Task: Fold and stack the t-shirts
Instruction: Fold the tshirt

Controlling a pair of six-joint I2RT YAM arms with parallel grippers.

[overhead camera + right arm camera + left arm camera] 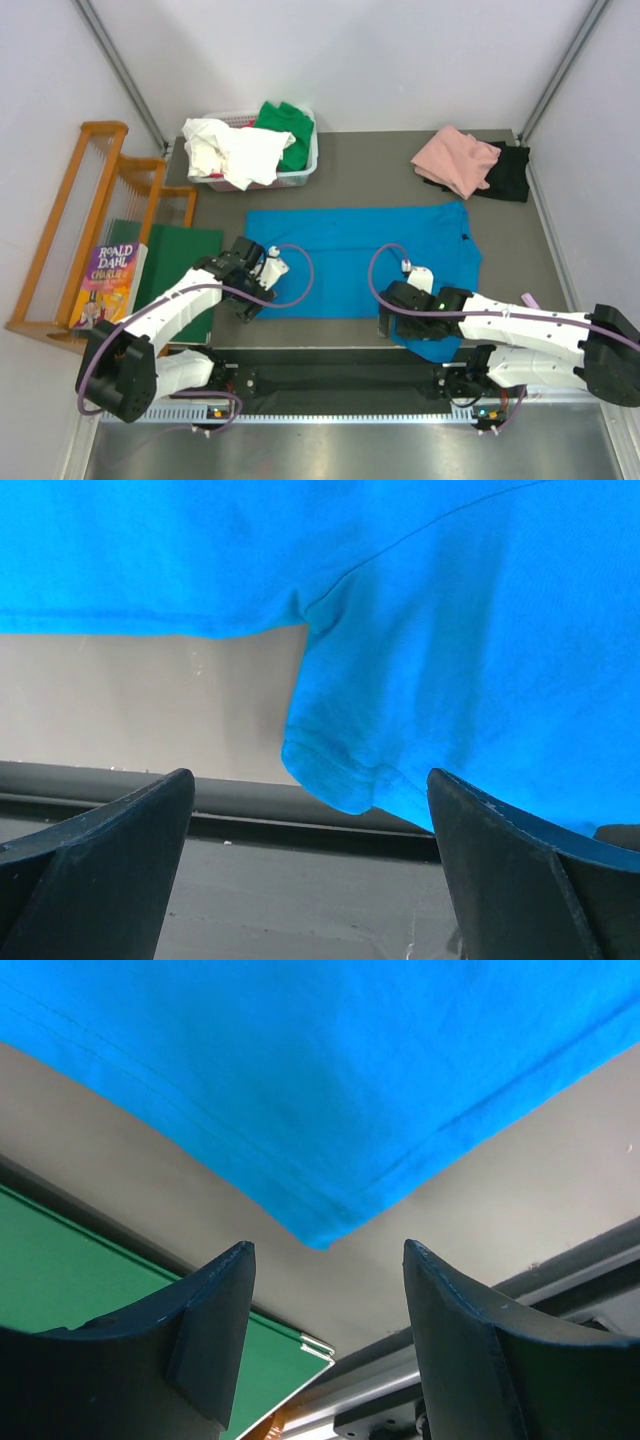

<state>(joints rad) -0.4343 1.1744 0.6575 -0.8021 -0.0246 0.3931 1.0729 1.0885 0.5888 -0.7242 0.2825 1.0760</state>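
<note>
The blue t-shirt [350, 255] lies partly folded in the middle of the tabletop [560, 250], collar to the right and hem to the left, its far side and far sleeve already turned in. The left fingers [215, 1330] are released, standing apart with nothing between them, low over the bare tabletop just short of the shirt's near-left hem corner [320, 1235]. That placement looks chosen so they can pinch the corner. The right fingers [110, 850] are spread wide and empty as well, lined up on the near sleeve [340, 780], whose rounded cuff sits on the near edge of the tabletop. With one arm at each near end, the likely aim is to lift the near edge and carry it over the far one. The near side is not folded in yet. The other shirts wait apart from the work area: a white tee [235, 150] and a green tee [285, 125] heaped in the basket [312, 165] at far left, a pink tee [455, 160] over a black tee [510, 170] at far right. A green board [180, 250] lies to the left, beside the hem.
</note>
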